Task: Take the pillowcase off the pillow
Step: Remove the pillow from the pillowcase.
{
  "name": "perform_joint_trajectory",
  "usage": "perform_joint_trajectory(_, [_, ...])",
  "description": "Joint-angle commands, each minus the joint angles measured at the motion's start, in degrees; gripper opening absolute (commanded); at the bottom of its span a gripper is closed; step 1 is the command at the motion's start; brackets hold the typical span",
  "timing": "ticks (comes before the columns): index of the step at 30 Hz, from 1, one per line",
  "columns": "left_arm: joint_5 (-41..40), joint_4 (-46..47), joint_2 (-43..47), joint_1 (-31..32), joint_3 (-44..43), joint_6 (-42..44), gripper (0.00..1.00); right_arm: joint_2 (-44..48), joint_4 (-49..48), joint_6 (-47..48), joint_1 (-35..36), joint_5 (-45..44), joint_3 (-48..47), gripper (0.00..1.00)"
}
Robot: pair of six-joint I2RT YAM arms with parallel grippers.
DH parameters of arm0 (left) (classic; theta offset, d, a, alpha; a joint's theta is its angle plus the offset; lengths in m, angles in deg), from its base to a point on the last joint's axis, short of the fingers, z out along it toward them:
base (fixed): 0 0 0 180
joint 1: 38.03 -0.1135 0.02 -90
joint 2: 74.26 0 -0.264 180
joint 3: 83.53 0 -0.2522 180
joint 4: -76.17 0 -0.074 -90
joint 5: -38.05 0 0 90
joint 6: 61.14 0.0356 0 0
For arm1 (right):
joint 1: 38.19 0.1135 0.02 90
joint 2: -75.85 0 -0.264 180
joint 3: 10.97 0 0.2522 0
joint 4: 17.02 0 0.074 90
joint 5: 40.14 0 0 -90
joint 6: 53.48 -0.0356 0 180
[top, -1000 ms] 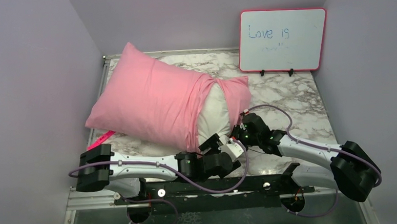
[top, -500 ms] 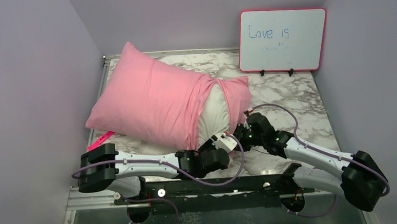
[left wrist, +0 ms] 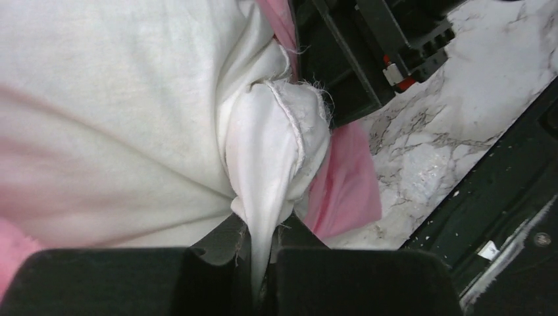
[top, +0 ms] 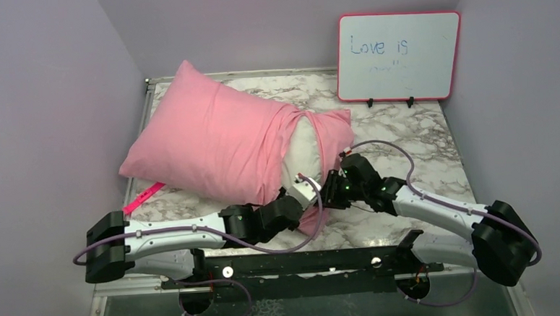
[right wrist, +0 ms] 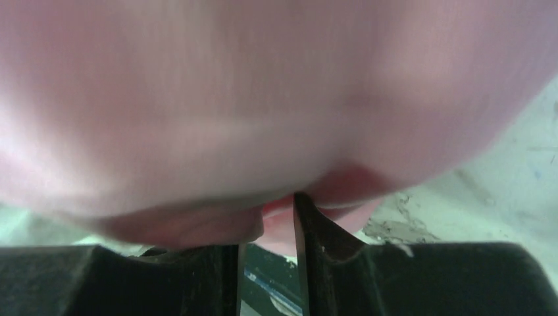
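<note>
The pink pillowcase (top: 218,143) covers most of the white pillow (top: 302,153), which shows bare at the near right end. My left gripper (top: 304,193) is at that end. In the left wrist view it (left wrist: 263,237) is shut on a pinched corner of the pillow (left wrist: 118,112), with a flap of pillowcase (left wrist: 345,187) just right of it. My right gripper (top: 331,191) sits close beside the left one, under the pillowcase's loose end. In the right wrist view its jaws (right wrist: 276,210) stand apart with a see-through gap, and the pillowcase (right wrist: 263,99) bulges over the tips.
A whiteboard (top: 399,56) with a red frame stands at the back right of the marble table (top: 406,137). A pink strip (top: 143,197) lies by the pillow's near left corner. Grey walls close in on the left, back and right. A black rail (top: 304,262) runs along the near edge.
My left arm reached forward to the pillow's bare end and its jaws closed on the white corner. The right gripper's jaws widened a little at the pink fabric.
</note>
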Motion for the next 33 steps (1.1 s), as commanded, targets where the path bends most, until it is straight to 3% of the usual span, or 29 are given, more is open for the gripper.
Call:
perform_joint_trajectory(1, [5.5,-1.5,8.4,-3.6,-3.1,-2.1,0.00,-3.7,1.8,3.7,-0.4,-8.2,-2.8,0.32])
perform_joint_trajectory(7, [5.9,-5.0,16.6,-5.3,-5.0,-5.6,0.00,-7.1,1.5,4.9,-0.7,-15.2,-3.8,0.23])
perform_joint_trajectory(11, [7.3,-5.4,23.5,-5.8,-4.9,-7.8,0.00,-2.7,0.3,3.0,-0.8,-22.4,-0.9,0.22])
perform_joint_trajectory(15, [9.1,-6.1,29.2,-5.8,-2.9,-10.1,0.00,0.8,-8.0,8.0,-2.0,-17.5,1.3,0.34])
perform_joint_trajectory(20, [10.6,-7.4,33.4,-5.8,2.0,-15.1,0.00,-2.5,4.3,11.4,-2.2,-14.4,-7.8,0.34])
perform_joint_trajectory(26, [8.9,-6.3,31.7,-5.9,4.6,-17.2,0.00,5.5,4.8,14.8,-2.2,-5.6,-9.1,0.53])
perform_joint_trajectory(33, [9.1,-2.1,26.7,-5.8,4.8,-16.5,0.00,6.4,11.9,15.2,-2.2,-14.0,-12.5,0.56])
